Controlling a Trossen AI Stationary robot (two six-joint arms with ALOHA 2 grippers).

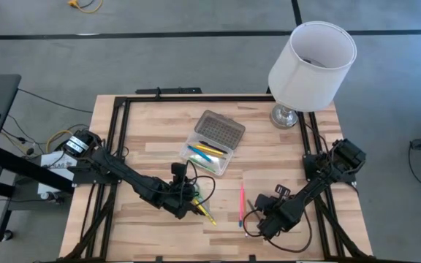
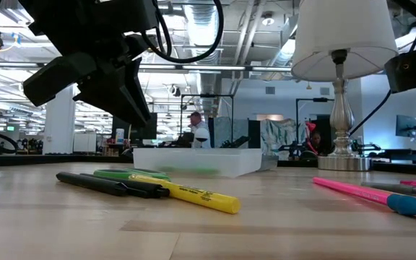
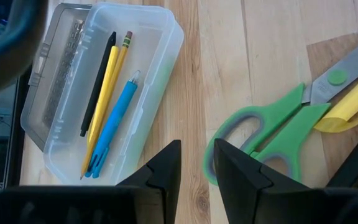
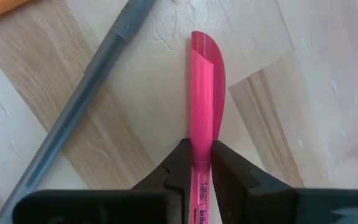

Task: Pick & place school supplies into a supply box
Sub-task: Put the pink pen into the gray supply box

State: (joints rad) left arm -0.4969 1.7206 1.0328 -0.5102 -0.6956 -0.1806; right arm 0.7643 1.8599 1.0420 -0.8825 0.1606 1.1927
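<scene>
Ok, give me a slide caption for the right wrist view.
Right gripper with its jaws closed on a pink highlighter lying on the wooden table, a grey pen beside it.

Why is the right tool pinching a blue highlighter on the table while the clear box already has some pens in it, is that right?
Not quite: the highlighter is pink, not blue, as the right wrist view shows. The right tool does pinch it on the table, and the clear box already holds a blue pen, a yellow pencil and a black pen.
</scene>
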